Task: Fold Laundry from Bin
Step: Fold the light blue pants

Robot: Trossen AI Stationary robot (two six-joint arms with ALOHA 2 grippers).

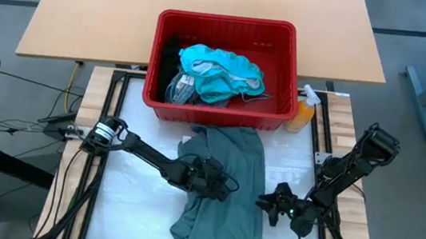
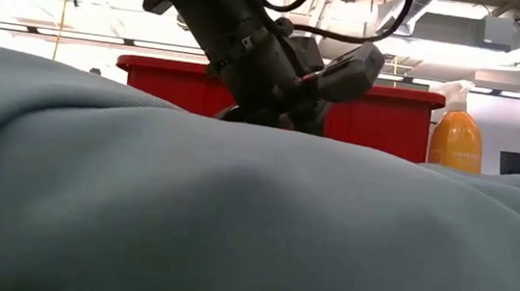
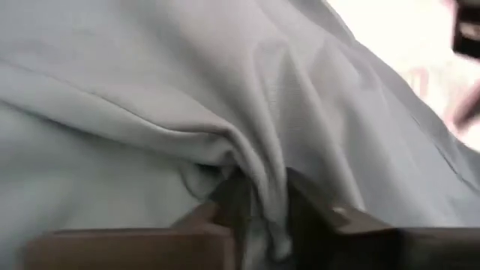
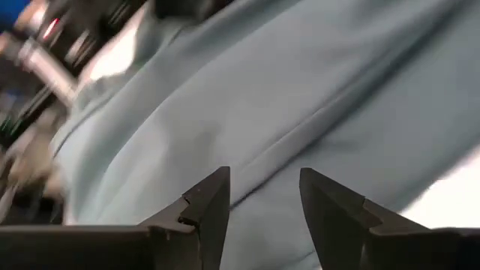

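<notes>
Grey-green fabric, one garment of the laundry, lies spread and rumpled on the white-covered surface (image 1: 131, 199) just in front of the bin (image 1: 218, 114); this grey-green garment (image 1: 226, 181) runs from the bin's near wall down toward the surface's front edge. The left claw (image 1: 225, 187) sits on the garment's middle, and in the left wrist view its two dark fingers (image 3: 311, 217) are pinched on a raised ridge of the cloth, folds fanning out from the grip. In the low view the same arm comes down onto the cloth with the red bin behind it.

The right claw (image 1: 271, 205) rests at the garment's right edge, low over the surface. Its wrist view shows the fingers (image 4: 214, 202) standing apart with nothing between them, the cloth passing just beyond their tips.

Inside the red bin a bright teal garment (image 1: 222, 72) lies heaped on top, a blue-grey striped cloth (image 1: 180, 90) beside it toward the left, and a black garment (image 1: 170, 54) against the left wall. An orange spray bottle (image 1: 304, 114) stands just outside the bin's right front corner.
</notes>
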